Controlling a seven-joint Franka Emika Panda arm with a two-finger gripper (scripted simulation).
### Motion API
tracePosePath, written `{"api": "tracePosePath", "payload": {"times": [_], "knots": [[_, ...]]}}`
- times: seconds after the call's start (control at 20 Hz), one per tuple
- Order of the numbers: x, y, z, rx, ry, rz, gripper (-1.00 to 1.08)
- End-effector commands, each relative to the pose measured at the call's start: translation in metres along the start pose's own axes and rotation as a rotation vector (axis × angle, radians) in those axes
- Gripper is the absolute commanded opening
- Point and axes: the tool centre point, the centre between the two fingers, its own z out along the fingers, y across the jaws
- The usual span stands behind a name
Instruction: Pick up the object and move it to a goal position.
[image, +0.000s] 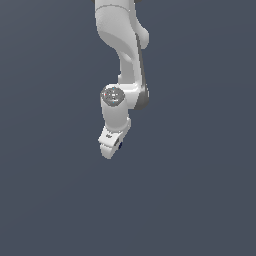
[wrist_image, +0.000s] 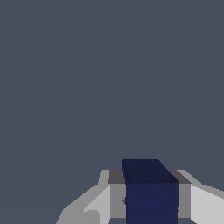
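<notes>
The gripper (image: 113, 148) is clamped on the cube (wrist_image: 151, 192), which sits between its fingers (wrist_image: 203, 203), a dark sliver at the tip in the exterior view. No goal marker or table edge shows, so the carry direction is unclear.

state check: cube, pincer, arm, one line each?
cube: dark navy, held between the pincer's fingers; in the exterior view only a dark sliver shows at the pincer tip.
pincer: shut on the cube, a grey-white finger on either side, tilted.
arm: white, reaching down from the top of the exterior view; nothing else around it.
</notes>
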Motion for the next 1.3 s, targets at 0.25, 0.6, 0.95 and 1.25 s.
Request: {"api": "tracePosePath", "payload": {"times": [0.25, 0.6, 0.95, 1.25], "knots": [[-0.012, -0.018, -0.065, -0.001, -0.001, -0.001, -1.0], [-0.024, -0.036, -0.13, -0.001, -0.001, -0.001, -1.0], [-0.036, -0.056, -0.203, 0.0, 0.002, -0.003, -1.0], [-0.047, -0.073, -0.267, 0.0, 0.005, -0.003, -1.0]]}}
